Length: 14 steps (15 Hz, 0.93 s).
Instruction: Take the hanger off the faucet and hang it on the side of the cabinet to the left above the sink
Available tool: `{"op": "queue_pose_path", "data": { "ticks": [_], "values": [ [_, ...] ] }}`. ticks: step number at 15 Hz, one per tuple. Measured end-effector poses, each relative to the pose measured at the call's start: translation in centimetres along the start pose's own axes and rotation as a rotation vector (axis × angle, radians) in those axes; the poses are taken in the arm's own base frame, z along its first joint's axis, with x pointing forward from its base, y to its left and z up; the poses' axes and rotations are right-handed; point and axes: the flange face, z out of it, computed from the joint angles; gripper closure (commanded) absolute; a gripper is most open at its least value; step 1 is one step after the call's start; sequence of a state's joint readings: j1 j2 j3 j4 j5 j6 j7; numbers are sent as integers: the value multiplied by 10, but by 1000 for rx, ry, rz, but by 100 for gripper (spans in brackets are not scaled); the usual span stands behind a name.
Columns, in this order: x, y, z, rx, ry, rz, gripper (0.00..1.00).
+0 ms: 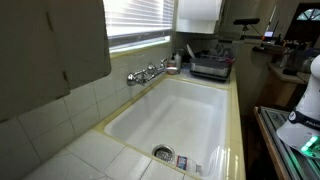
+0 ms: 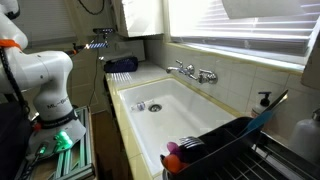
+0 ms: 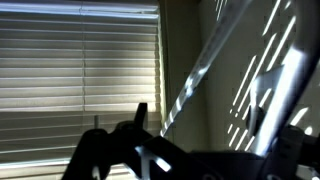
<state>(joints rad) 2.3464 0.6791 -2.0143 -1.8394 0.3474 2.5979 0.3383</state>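
The chrome faucet (image 1: pixel 150 72) is on the tiled wall above the white sink (image 1: pixel 215 128), and both show in both exterior views, the faucet (image 2: pixel 192 72) and the sink (image 2: pixel 185 128). The grey-beige cabinet (image 1: pixel 50 40) hangs beside the window. I cannot make out the hanger on the faucet. My gripper (image 3: pixel 200 100) shows only in the wrist view, with its dark fingers apart, facing the blinds (image 3: pixel 80 60). A pale slender bar (image 3: pixel 200 62) slants up between the fingers. I cannot tell whether it is the hanger.
The robot's white arm (image 2: pixel 45 80) stands in front of the counter, also seen in an exterior view (image 1: pixel 305 110). A black dish rack (image 2: pixel 235 148) sits by the sink. A small white cupboard (image 1: pixel 198 14) hangs at the far end, above a dark blue cloth (image 1: pixel 212 66).
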Motion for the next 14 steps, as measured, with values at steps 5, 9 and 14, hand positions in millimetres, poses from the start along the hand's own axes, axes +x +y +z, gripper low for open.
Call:
{"op": "queue_pose_path", "data": {
  "ticks": [5, 9, 14],
  "values": [
    [-10, 2, -2, 42, -92, -39, 0],
    [-15, 5, 4, 123, -156, -70, 0],
    [-19, 8, 10, 216, -212, -115, 0]
  ]
}}
